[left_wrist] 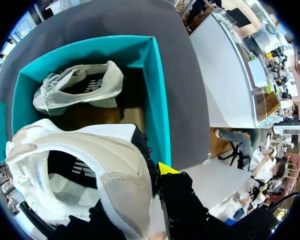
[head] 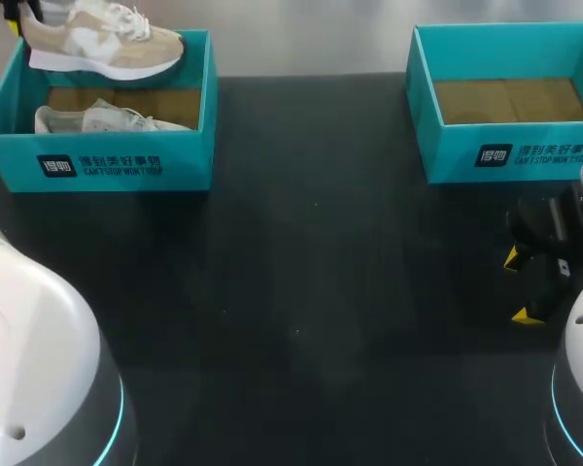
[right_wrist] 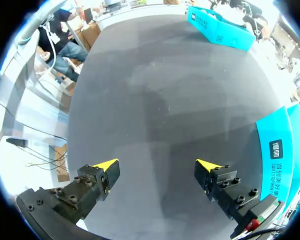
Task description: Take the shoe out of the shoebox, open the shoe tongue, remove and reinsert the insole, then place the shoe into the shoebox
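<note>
- White print and a logo mark the fronts of the left shoebox [head: 97, 165] and the right shoebox [head: 510, 155].
- The left gripper [left_wrist: 135, 190] pinches the shoe [head: 102, 44] by its heel above the left shoebox, with one fingertip hidden.
- A second shoe [head: 102, 118] lies inside.
- The right gripper [right_wrist: 157, 165] hangs spread over the table [head: 301, 291].

A dark, matte black table [head: 301, 311] fills nearly the whole head view, running from the bottom of the frame to its far edge near the top. The surface is evenly lit, with faint pale specks near the centre.
</note>
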`<act>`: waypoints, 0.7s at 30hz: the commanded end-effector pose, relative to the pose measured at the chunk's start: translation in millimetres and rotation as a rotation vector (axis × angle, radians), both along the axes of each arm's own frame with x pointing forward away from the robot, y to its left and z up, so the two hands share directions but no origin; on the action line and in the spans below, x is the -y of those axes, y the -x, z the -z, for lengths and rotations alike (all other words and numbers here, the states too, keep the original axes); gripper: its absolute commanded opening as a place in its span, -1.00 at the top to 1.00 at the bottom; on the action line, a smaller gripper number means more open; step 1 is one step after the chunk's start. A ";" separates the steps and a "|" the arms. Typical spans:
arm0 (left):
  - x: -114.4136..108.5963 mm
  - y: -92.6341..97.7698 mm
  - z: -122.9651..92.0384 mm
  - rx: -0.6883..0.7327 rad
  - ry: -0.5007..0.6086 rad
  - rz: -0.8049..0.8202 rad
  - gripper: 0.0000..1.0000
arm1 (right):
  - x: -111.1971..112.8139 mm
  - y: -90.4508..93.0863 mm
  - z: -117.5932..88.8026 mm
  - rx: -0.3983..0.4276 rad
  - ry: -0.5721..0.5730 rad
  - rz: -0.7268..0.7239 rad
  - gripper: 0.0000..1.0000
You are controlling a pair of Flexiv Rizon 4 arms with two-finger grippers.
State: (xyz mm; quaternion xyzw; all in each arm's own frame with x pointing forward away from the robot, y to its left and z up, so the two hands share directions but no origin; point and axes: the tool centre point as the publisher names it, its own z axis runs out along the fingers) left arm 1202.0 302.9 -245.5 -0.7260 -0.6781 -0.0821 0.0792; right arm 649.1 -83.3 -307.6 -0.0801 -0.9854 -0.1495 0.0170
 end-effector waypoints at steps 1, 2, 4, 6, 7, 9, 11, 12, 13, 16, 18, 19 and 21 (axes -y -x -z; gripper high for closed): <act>0.0 -7.0 7.8 -0.011 -0.002 0.000 1.00 | -0.1 1.1 0.7 0.002 0.002 0.001 -1.00; 0.5 -6.7 10.0 -0.010 -0.005 -0.002 1.00 | -0.1 1.1 0.7 0.002 0.002 0.001 -1.00; 1.1 -6.0 14.3 -0.013 -0.009 -0.005 1.00 | -0.1 1.1 0.7 0.002 0.002 0.001 -1.00; 1.5 -4.4 19.9 -0.011 -0.013 -0.008 1.00 | -0.1 1.1 0.7 0.002 0.002 0.001 -1.00; 1.6 -3.5 22.7 -0.010 -0.014 -0.009 1.00 | -0.1 1.1 0.7 0.002 0.002 0.001 -1.00; 1.3 -1.5 29.0 -0.009 -0.017 -0.013 1.00 | -0.1 1.1 0.7 0.002 0.002 0.001 -1.00; 0.2 0.3 33.9 -0.014 -0.014 -0.018 1.00 | -0.1 1.1 0.7 0.002 0.002 0.001 -1.00; -0.2 0.8 36.9 -0.013 -0.018 -0.023 1.00 | -0.1 1.1 0.7 0.002 0.002 0.001 -1.00; -0.6 0.8 39.0 -0.014 -0.016 -0.025 1.00 | -0.1 1.1 0.7 0.002 0.002 0.001 -1.00; -1.0 0.5 42.3 0.007 -0.012 -0.028 1.00 | -0.1 1.1 0.7 0.002 0.002 0.001 -1.00; -1.1 -0.6 44.6 0.021 -0.013 -0.030 1.00 | -0.1 1.1 0.7 0.002 0.002 0.001 -1.00; -1.0 -1.9 46.2 0.022 -0.012 -0.030 1.00 | -0.1 1.1 0.7 0.002 0.002 0.001 -1.00; -0.7 -4.2 48.4 0.028 -0.016 -0.034 1.00 | -0.1 1.1 0.7 0.002 0.002 0.001 -1.00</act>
